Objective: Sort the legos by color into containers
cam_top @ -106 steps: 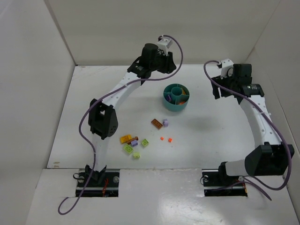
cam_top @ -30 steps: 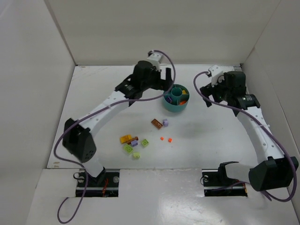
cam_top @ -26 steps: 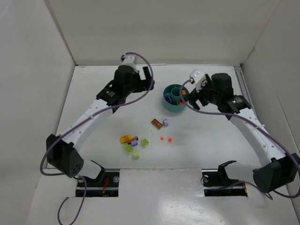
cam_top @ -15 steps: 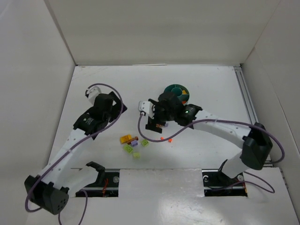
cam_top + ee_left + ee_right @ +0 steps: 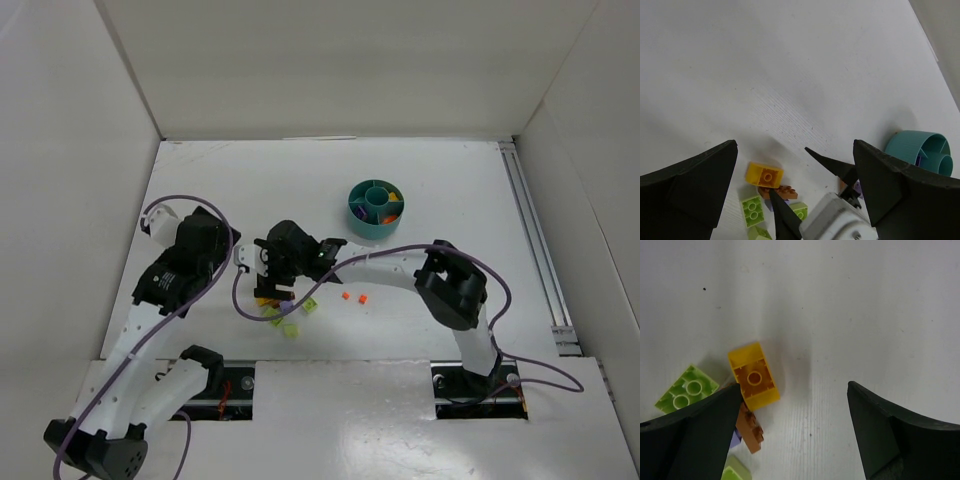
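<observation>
Left end effector (image 5: 792, 185) and right end effector (image 5: 795, 435) are both hanging spread. The wrist views are showing the yellow brick (image 5: 754, 376) clearly — overhead, the right arm (image 5: 380, 265) is mostly hiding it.

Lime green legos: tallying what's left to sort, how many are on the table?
3 legos by the right gripper: one leftmost, one in the middle, one rightmost. More may be hidden.
</observation>
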You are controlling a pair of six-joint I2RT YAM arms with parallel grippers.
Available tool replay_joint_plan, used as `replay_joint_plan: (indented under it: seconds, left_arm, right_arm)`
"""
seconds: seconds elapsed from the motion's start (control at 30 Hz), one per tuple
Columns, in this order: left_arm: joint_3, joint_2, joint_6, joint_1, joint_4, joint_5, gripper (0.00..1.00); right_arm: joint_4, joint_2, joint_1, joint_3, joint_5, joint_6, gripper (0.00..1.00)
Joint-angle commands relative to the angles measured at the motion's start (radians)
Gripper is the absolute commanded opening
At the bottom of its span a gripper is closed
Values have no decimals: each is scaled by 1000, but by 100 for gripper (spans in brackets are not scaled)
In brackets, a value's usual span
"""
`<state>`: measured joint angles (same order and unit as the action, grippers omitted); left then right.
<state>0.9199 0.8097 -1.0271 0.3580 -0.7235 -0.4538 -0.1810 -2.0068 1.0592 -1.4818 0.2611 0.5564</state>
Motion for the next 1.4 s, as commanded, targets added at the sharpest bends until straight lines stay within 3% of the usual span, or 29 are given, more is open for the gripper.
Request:
replay_joint_plan:
  seconds: [0.0, 0.47, 0.77, 1.0, 1.1, 1.2, 1.23, 1.37]
  left_arm:
    - [-12, -52, -7, -2, -7, -26, 100]
    - [-76, -149, 74, -2, 99, 30, 100]
    - [-96, -158, 93, -2, 134, 69, 100]
    - [-105, -179, 93, -2, 145, 69, 100]
    - [-105, -190, 93, -2, 145, 69, 100]
    - [-105, -190, 102, -2, 145, 69, 100]
    - [-105, -199, 102, -2, 145, 69, 100]
    - [-105, -208, 102, -2, 145, 69, 100]
  right_arm:
    - [61, -44, 27, -69, -32, -22, 91]
    - [71, -155, 27, -90, -14, 16, 90]
    - [52, -101, 36, -61, 197, 132, 88]
    - [-21, -159, 36, -117, 234, 166, 86]
    - [-32, -188, 36, -127, 234, 166, 78]
    - [-32, -188, 36, -127, 225, 166, 56]
    - [-32, -188, 36, -127, 225, 157, 41]
    - [-21, -167, 36, -118, 225, 148, 23]
